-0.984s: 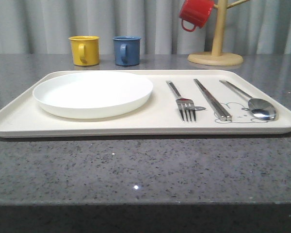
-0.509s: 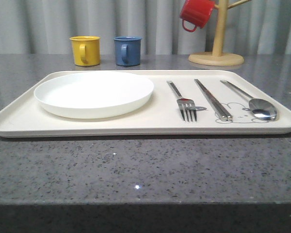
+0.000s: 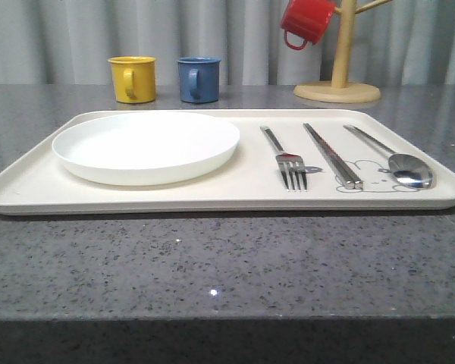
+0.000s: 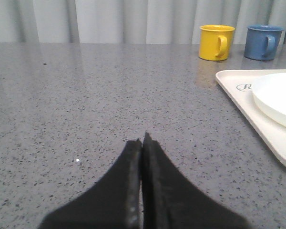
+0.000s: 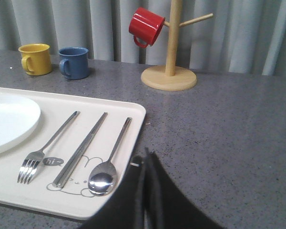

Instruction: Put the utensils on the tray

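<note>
The cream tray lies across the grey table. On its right part lie a fork, a pair of chopsticks and a spoon, side by side. The right wrist view has the same fork, chopsticks and spoon on the tray. My right gripper is shut and empty, just off the tray's right edge near the spoon. My left gripper is shut and empty over bare table, left of the tray.
A round white plate sits on the tray's left half. Behind the tray stand a yellow mug and a blue mug. A wooden mug stand at the back right carries a red mug.
</note>
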You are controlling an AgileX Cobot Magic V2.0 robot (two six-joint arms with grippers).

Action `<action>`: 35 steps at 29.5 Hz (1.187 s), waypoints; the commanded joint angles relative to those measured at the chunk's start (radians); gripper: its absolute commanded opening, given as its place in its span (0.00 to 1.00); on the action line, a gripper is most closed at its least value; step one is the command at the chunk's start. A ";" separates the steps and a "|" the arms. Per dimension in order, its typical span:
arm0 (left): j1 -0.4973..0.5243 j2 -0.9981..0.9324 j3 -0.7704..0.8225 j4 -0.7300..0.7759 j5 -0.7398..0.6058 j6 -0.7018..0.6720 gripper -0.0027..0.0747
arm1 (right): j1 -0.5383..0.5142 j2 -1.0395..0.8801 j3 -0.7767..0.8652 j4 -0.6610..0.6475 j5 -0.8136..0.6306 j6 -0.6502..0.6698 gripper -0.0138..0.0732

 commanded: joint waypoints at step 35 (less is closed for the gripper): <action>0.000 -0.021 0.002 -0.009 -0.084 -0.013 0.01 | -0.182 -0.219 0.365 0.008 -0.228 -0.010 0.08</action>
